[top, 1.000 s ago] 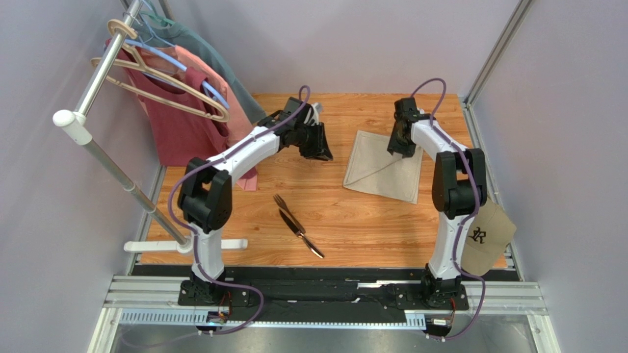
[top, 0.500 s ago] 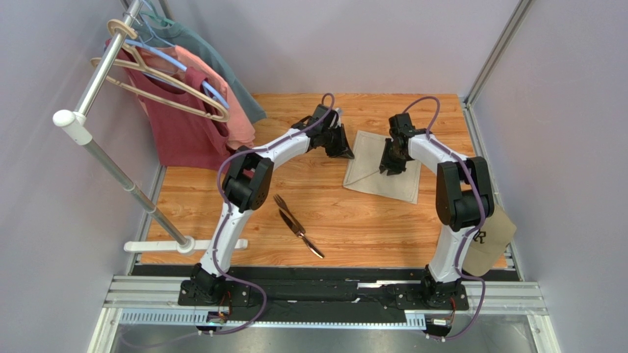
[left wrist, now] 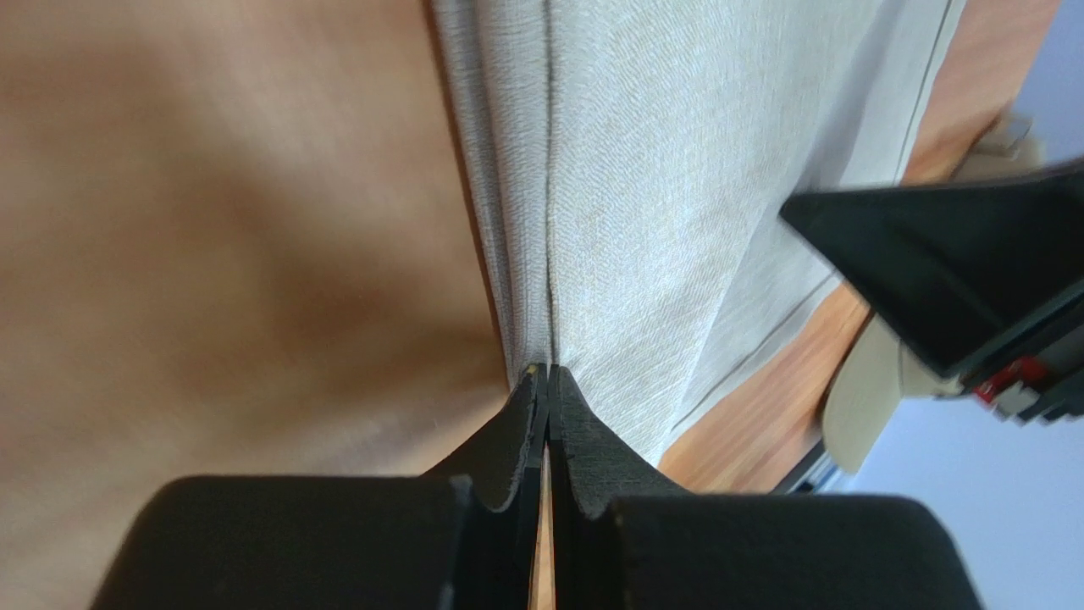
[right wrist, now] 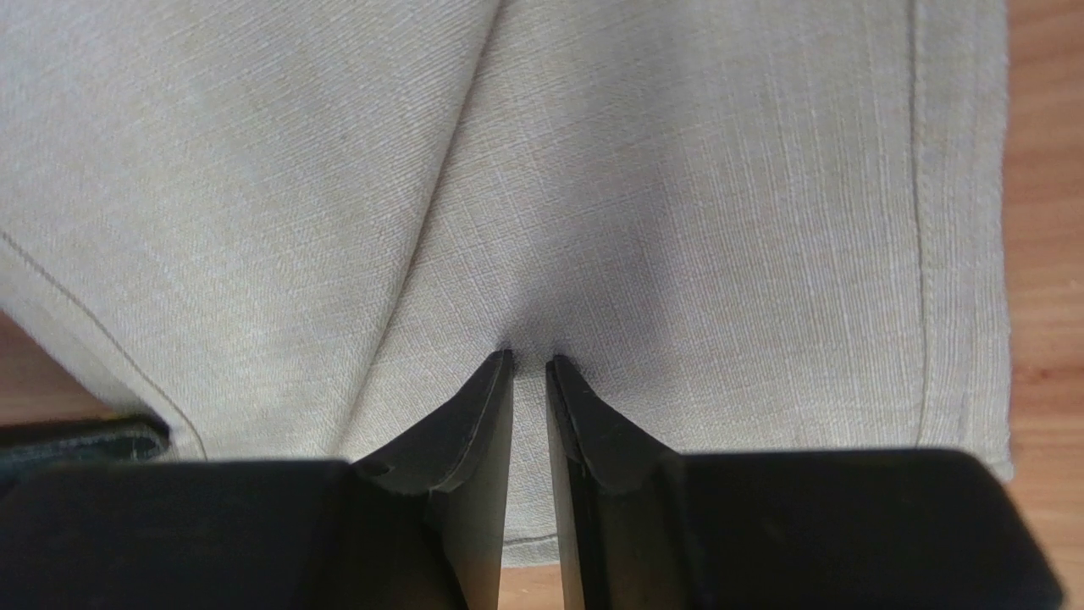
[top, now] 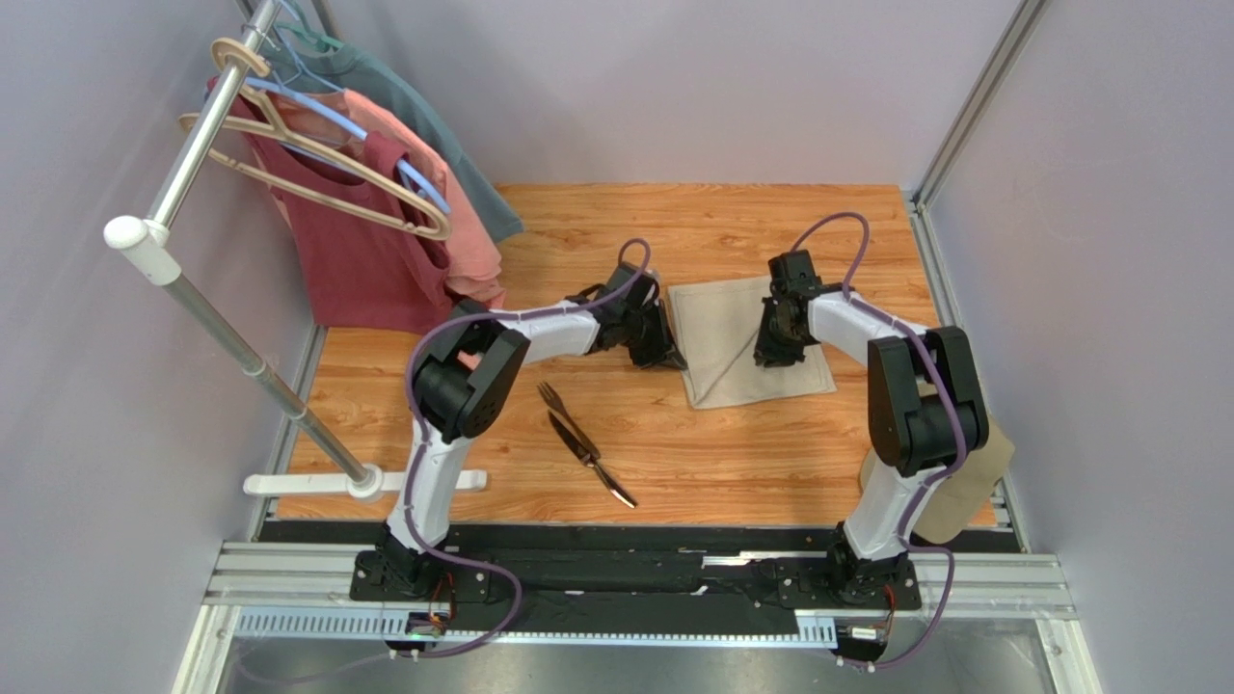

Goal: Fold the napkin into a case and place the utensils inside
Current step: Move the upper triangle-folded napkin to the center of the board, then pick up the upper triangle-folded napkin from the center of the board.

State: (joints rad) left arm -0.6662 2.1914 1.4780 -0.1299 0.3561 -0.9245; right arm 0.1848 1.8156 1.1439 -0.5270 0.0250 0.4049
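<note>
The beige napkin (top: 753,347) lies flat on the wooden table, right of centre. My left gripper (top: 671,356) is at its left edge, and the left wrist view shows the jaws shut on a pinched ridge of the napkin (left wrist: 687,191). My right gripper (top: 774,347) points down onto the middle of the cloth. In the right wrist view its fingertips (right wrist: 496,381) press on the napkin (right wrist: 713,191) with a narrow gap between them, and cloth shows in that gap. The dark fork (top: 552,401) and knife (top: 614,486) lie crossed to the front left, apart from both grippers.
Red and pink shirts (top: 362,232) hang from a rack (top: 217,311) at the left. A tan cap (top: 968,485) sits at the table's right front edge, mostly behind the right arm. Grey walls close in the table.
The left gripper swung right and forward to the napkin's left edge and shut on it. The right gripper moved nearer and its jaws narrowed. The napkin shifted forward and turned.
</note>
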